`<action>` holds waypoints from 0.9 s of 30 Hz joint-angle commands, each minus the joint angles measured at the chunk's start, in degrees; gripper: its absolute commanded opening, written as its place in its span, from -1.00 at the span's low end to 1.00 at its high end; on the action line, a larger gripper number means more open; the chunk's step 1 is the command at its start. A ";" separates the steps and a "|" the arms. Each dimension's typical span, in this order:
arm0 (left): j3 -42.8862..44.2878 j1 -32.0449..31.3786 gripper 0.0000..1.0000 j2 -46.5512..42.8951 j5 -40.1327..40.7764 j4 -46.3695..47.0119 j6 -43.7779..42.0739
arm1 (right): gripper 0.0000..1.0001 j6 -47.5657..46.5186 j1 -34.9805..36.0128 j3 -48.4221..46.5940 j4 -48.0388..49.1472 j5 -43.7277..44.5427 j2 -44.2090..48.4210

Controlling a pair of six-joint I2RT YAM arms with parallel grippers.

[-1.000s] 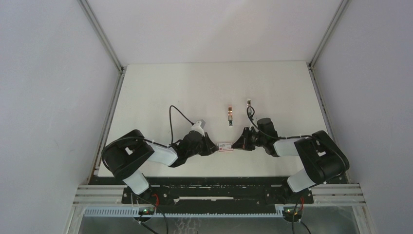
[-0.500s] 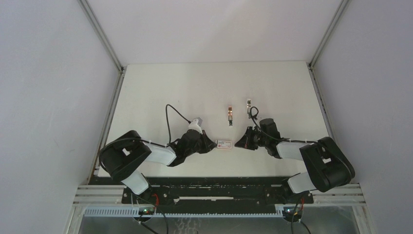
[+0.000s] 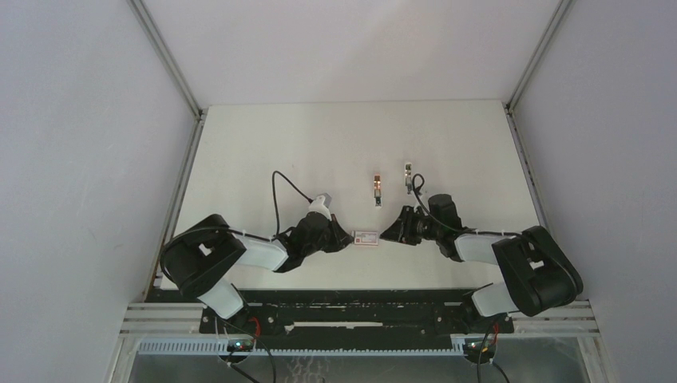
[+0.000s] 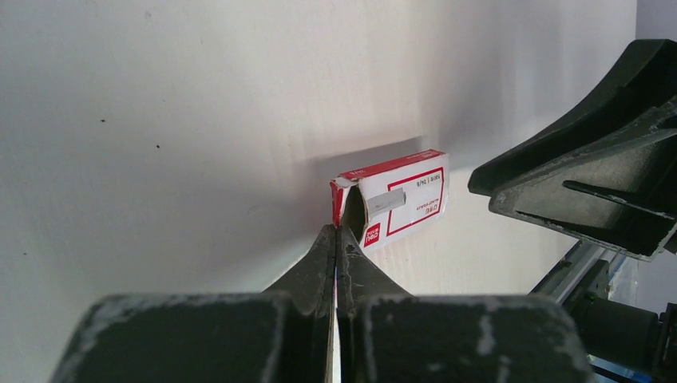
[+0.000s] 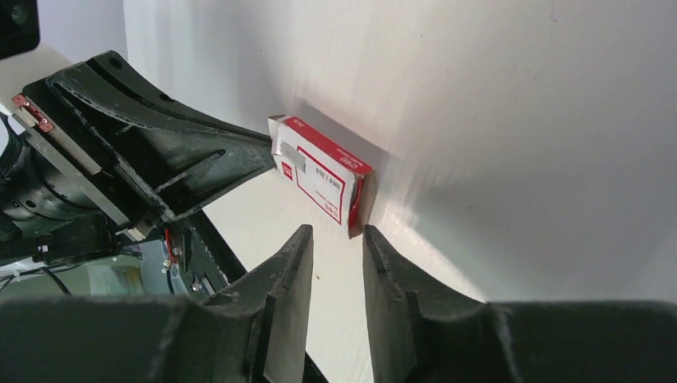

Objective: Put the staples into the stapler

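- White table (image 3: pixel 263 152), grey walls around it.
- Staple box (image 3: pixel 367 237) lies flat at front centre, between the two grippers.
- Left gripper (image 4: pixel 336 233): fully closed, tips at the box's open end flap. Can't tell if it pinches the flap.
- Right gripper (image 5: pixel 336 233): jaws slightly apart, nothing between them. Box sits just ahead of the tips.
- Left stapler (image 3: pixel 378 190) and right stapler (image 3: pixel 407 173) lie farther back, apart from the box.

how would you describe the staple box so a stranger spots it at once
On the white table, look between the left gripper and the right gripper. The staple box lies there, a small flat red carton with a white label, unlike the two slim mini staplers farther back.
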State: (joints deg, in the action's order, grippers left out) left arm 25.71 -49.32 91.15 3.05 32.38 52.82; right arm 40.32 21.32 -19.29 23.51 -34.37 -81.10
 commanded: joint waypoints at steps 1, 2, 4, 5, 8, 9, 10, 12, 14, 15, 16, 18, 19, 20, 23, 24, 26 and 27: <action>0.20 0.37 -1.00 -1.50 -0.40 0.85 -1.58 | -0.42 1.13 1.50 -3.49 4.04 -0.64 -2.81; 0.26 0.37 -1.00 -1.51 -0.41 0.84 -1.63 | -0.42 1.31 1.73 -3.83 4.27 -0.60 -3.62; 0.30 0.37 -1.00 -1.43 -0.49 0.84 -1.66 | -0.42 1.74 1.87 -4.48 5.15 -1.09 -5.20; 0.30 0.37 -1.00 -1.50 -0.57 0.87 -1.74 | -0.43 1.97 1.90 -4.64 5.83 -1.37 -5.88; 0.30 0.37 -1.00 -1.52 -0.52 0.80 -1.75 | -0.45 2.30 2.03 -5.11 6.42 -1.45 -7.52; 0.30 0.37 -1.00 -1.59 -0.56 0.76 -1.80 | -0.45 2.25 2.09 -5.20 6.34 -1.30 -7.90; 0.25 0.37 -0.99 -1.53 -0.51 0.68 -1.84 | -0.45 2.18 2.08 -5.23 6.25 -1.19 -8.19; 0.37 0.37 -1.00 -1.65 -0.51 0.59 -1.93 | -0.45 2.01 2.07 -5.29 5.98 -0.88 -8.52; 0.43 0.37 -1.00 -1.65 -0.57 0.60 -1.93 | -0.45 1.77 2.08 -5.33 5.77 -0.66 -8.75; 0.47 0.37 -1.00 -1.62 -0.61 0.58 -2.01 | -0.45 1.76 2.18 -5.40 5.80 -0.66 -8.92; 0.40 0.37 -0.99 -1.61 -0.66 0.58 -2.02 | -0.45 1.78 2.18 -5.44 5.95 -0.97 -9.17; 0.49 0.37 -1.00 -1.55 -0.59 0.58 -2.10 | -0.47 1.90 2.37 -5.64 6.43 -1.53 -9.67; 0.55 0.37 -0.99 -1.57 -0.59 0.51 -2.15 | -0.48 1.88 2.53 -5.82 6.58 -1.90 -9.97; 0.64 0.37 -1.00 -1.59 -0.67 0.45 -2.19 | -0.50 1.87 2.76 -6.06 6.74 -2.21 -10.19; 0.86 0.37 -1.00 -1.59 -0.68 0.19 -2.36 | -0.60 1.86 3.43 -6.52 7.20 -2.98 -10.71; 0.91 0.37 -1.00 -1.55 -0.75 0.11 -2.43 | -0.64 1.99 3.56 -6.55 7.57 -3.25 -10.86; 1.13 0.38 -1.00 -1.52 -0.84 -0.01 -2.54 | -0.68 2.30 3.68 -6.55 8.15 -3.57 -10.99; 1.16 0.37 -1.00 -1.45 -0.92 -0.03 -2.62 | -0.69 2.39 3.64 -6.60 8.38 -3.63 -11.05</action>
State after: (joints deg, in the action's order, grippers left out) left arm 25.71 -49.32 91.15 2.76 31.83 51.83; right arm 42.04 24.47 -24.10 27.86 -36.29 -91.88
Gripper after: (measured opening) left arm 0.003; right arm 0.166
